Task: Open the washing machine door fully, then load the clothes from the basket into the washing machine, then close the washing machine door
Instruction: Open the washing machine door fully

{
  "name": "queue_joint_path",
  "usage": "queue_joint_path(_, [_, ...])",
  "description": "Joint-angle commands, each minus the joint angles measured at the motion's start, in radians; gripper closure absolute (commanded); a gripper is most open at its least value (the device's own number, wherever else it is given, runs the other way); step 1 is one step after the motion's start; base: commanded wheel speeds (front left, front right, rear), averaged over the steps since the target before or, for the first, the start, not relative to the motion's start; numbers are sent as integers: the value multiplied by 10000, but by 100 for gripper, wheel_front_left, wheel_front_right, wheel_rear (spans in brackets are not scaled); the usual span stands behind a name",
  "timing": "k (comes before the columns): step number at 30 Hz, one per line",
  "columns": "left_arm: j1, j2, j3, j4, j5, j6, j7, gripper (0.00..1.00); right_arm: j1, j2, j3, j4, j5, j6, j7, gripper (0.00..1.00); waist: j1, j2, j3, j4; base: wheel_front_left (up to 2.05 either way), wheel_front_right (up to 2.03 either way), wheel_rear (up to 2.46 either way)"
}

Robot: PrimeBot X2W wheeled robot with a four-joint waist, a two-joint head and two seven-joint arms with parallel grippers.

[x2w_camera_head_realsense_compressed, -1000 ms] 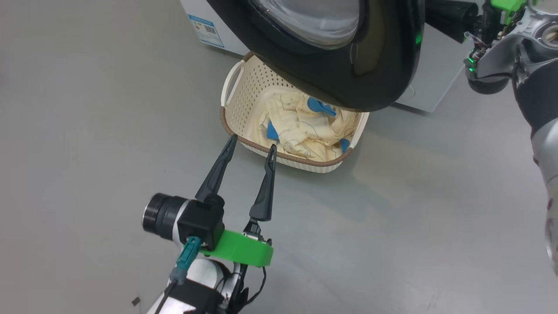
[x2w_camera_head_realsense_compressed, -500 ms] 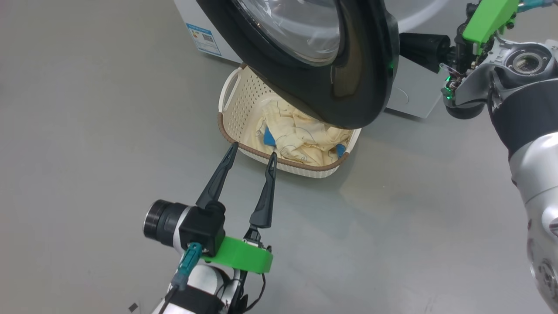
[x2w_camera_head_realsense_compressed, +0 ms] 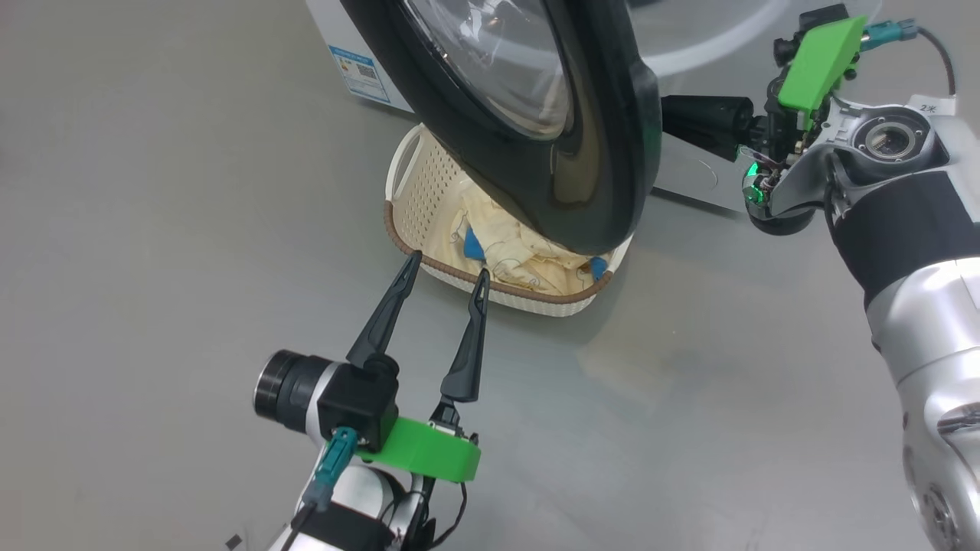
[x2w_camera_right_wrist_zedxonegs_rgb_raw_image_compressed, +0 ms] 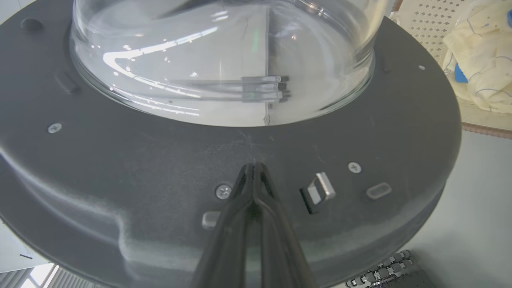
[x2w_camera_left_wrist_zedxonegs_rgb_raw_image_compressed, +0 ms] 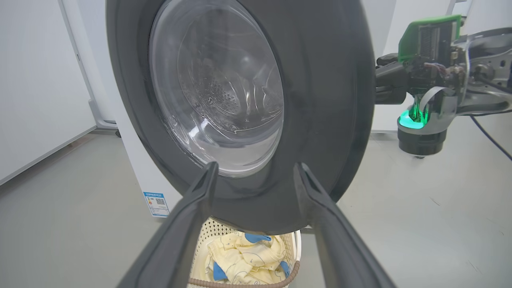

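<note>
The washing machine door (x2w_camera_head_realsense_compressed: 605, 191) stands partly open, black rim around a clear glass bowl (x2w_camera_left_wrist_zedxonegs_rgb_raw_image_compressed: 216, 88). My right gripper (x2w_camera_right_wrist_zedxonegs_rgb_raw_image_compressed: 255, 166) is shut, its tips pressed against the door's inner face (x2w_camera_right_wrist_zedxonegs_rgb_raw_image_compressed: 120, 180) beside the metal latch (x2w_camera_right_wrist_zedxonegs_rgb_raw_image_compressed: 320, 192). In the head view its fingers (x2w_camera_head_realsense_compressed: 700, 122) reach behind the door's edge. Below the door, on the floor, sits the cream basket (x2w_camera_head_realsense_compressed: 406, 229) with the pale yellow and blue clothes (x2w_camera_head_realsense_compressed: 521, 256) inside. My left gripper (x2w_camera_head_realsense_compressed: 448, 265) hovers open just short of the basket's brown rim, holding nothing. The washing machine (x2w_camera_head_realsense_compressed: 337, 30) is white.
Grey floor spreads all around the basket. A blue sticker (x2w_camera_head_realsense_compressed: 358, 73) marks the machine's lower front. The door overhangs much of the basket (x2w_camera_left_wrist_zedxonegs_rgb_raw_image_compressed: 208, 234). My right forearm (x2w_camera_head_realsense_compressed: 903, 229) crosses the right side of the head view.
The door has swung further open, towards the left of the head view, with my shut right gripper following behind it. My left gripper has hardly moved.
</note>
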Motion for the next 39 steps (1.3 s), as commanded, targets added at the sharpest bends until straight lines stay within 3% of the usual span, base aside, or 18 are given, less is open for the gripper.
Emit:
queue_joint_path(1, [-20,123,271,-270,108,-23,-111,0,14,348,152,-403,142,-27,140,100,0,0,-8,6,0,0,0])
queue_joint_path(10, [10,123,171,-263,119,-7,-111,0,524,392,1077,-1178,1023,-27,530,100,0,0,-84,-15,0,0,0])
queue_joint_path(24, [80,123,164,-219,147,-14,-111,0,1088,395,3002,-2250,2453,-27,36,100,0,0,-216,3,0,0,0])
queue_joint_path(32, [189,123,221,-189,196,13,-111,0,1180,219,3162,-2316,2363,-27,-375,100,0,0,-385,-53,0,0,0])
queue_joint_path(39, [451,123,370,-92,271,-23,-111,0,1985,-755,3155,-3102,1492,-27,-1521,100,0,0,-975,-356,0,0,0])
